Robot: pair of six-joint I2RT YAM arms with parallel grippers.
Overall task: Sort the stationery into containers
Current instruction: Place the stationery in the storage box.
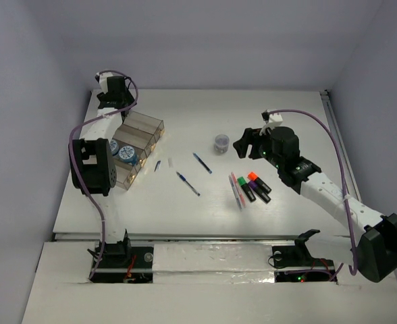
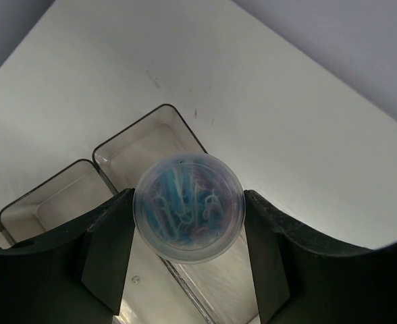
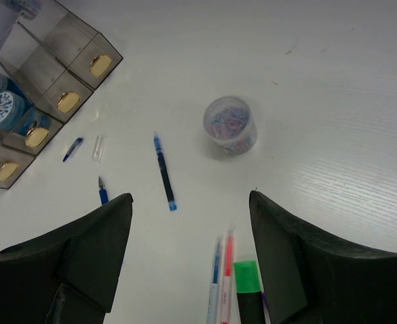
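My left gripper [image 2: 188, 197] is shut on a small round clear tub [image 2: 188, 206] of blue and white clips, held above the far end of the smoky-brown containers [image 2: 148, 145]. In the top view this gripper [image 1: 114, 91] is at the back left, beyond the containers [image 1: 146, 129]. Two blue-and-white rolls [image 1: 121, 150] lie in one compartment. My right gripper [image 3: 190, 202] is open over bare table, above a pink pen [image 3: 226, 277], a light-blue pen [image 3: 214, 283] and a green-capped marker [image 3: 248, 287]. A second round tub [image 3: 229, 125] and a blue pen [image 3: 163, 172] lie ahead of it.
Orange- and purple-capped markers [image 1: 259, 185] lie beside the green one. Another blue pen [image 1: 188, 183], a short blue piece [image 1: 157, 165] and a tiny white piece [image 1: 170, 163] lie near the containers. A raised rail [image 1: 185, 236] runs along the table's near edge.
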